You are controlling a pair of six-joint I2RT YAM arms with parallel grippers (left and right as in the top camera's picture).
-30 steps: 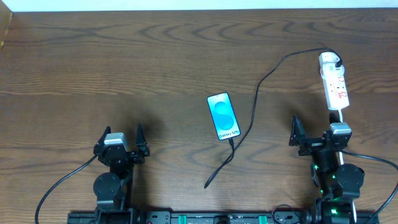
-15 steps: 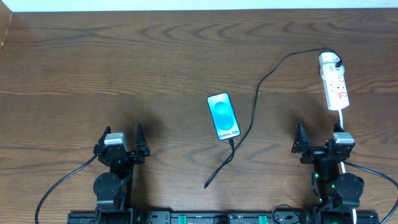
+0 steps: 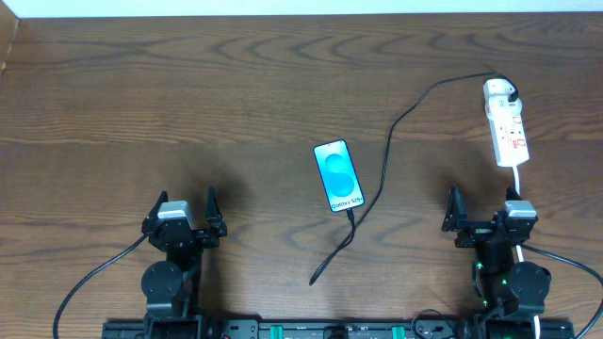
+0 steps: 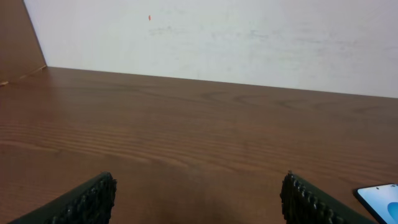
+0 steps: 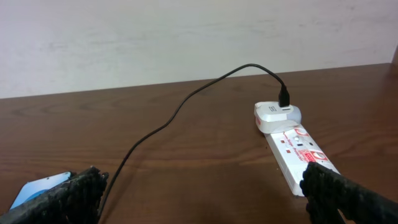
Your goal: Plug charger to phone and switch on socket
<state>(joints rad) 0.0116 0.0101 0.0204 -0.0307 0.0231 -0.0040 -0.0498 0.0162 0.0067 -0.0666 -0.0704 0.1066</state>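
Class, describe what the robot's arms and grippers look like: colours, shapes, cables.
Both arms are black with round joints. The left gripper and right gripper each have a silver-grey block and two knobbly black fingers. Black cables trail from the bases; green lights glow on the right arm.

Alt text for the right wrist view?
White elongated power strip on a brown wooden table; a thin black cable runs from the white adapter at its far end toward a blue-screened phone, lower left.
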